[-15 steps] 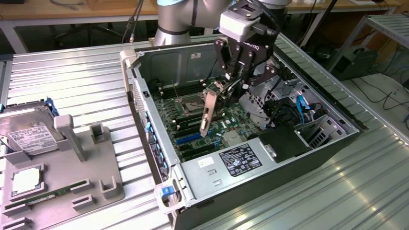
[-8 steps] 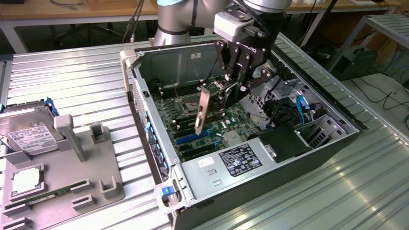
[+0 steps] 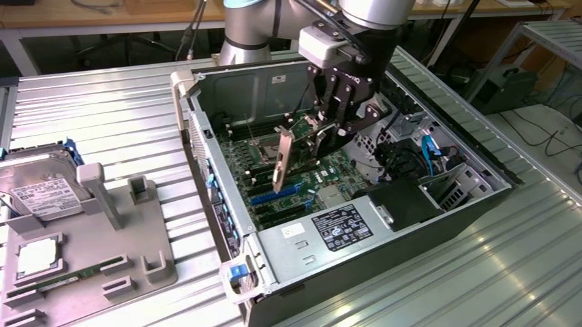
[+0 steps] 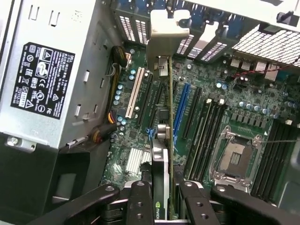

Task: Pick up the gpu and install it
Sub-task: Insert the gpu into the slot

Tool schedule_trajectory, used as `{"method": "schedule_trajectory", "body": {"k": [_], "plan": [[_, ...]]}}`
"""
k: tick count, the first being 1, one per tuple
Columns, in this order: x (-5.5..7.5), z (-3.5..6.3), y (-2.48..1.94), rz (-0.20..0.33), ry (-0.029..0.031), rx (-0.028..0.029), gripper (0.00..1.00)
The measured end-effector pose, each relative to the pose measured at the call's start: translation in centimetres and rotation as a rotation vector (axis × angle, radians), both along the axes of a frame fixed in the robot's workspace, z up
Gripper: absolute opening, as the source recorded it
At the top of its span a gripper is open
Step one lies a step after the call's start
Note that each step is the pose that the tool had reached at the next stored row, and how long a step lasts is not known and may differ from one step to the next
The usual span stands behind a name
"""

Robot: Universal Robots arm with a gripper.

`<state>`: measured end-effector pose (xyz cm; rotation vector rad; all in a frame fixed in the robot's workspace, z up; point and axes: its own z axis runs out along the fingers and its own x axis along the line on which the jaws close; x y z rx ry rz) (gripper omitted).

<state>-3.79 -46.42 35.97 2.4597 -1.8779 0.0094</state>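
Grip: the gripper (image 3: 339,128) has its jaws partly closed on the gpu (image 3: 289,158), one finger against each face near the top edge.
Card position: on edge inside the open case (image 3: 227,88), above the motherboard (image 4: 140,140) and apparently not seated.
Why edge-down: the contact edge faces the expansion slots and runs alongside the blue slot (image 4: 180,112); the bracket points to the rear openings.
Close by: power supply (image 4: 47,79) and its cables (image 4: 110,119) on one side, CPU socket (image 4: 234,159) on the other.
Outside: hard drive (image 3: 41,187) and memory stick (image 3: 64,279), well apart.
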Motion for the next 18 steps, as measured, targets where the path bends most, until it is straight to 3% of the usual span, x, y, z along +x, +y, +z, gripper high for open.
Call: {"method": "schedule_trajectory", "body": {"k": [6,11,18], "plan": [[0.0,-1.04,-0.81,-0.015,0.0,0.0002,0.27],[0.0,-1.63,-0.86,-0.052,0.0108,0.0,0.27],[0.1,-2.89,-0.86,-0.152,0.0115,0.0006,0.27]]}}
